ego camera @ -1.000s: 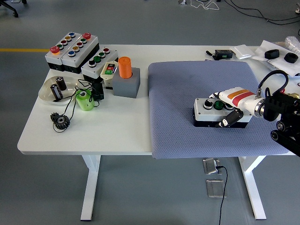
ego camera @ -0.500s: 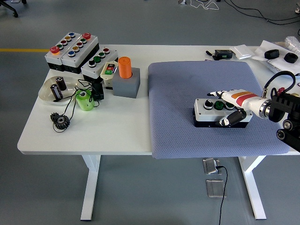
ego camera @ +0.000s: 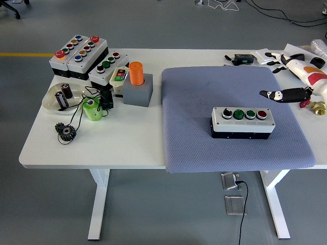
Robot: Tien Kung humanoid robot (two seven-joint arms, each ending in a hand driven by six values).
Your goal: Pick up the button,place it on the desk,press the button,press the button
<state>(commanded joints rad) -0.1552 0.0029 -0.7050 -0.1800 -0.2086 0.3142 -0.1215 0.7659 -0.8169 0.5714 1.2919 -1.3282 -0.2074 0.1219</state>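
Note:
A white-topped, black-based button box (ego camera: 243, 122) lies flat on the blue-grey mat (ego camera: 194, 132), right of centre. It carries a black knob, two green buttons and a red button in a row. My right hand (ego camera: 288, 76) hovers up and to the right of the box, near the mat's far right corner, well apart from it. Its fingers are spread and hold nothing. My left arm is out of view.
On the left of the white table (ego camera: 127, 143) stand several more button boxes (ego camera: 79, 55), an orange cylinder in a grey block (ego camera: 137, 84), a white dish (ego camera: 64, 97), a green cup (ego camera: 92, 109) and black gears (ego camera: 66, 131). Small dark items lie at the far right.
My right hand has let go of the button box and pulled away up and to the right. The box stays on the mat.

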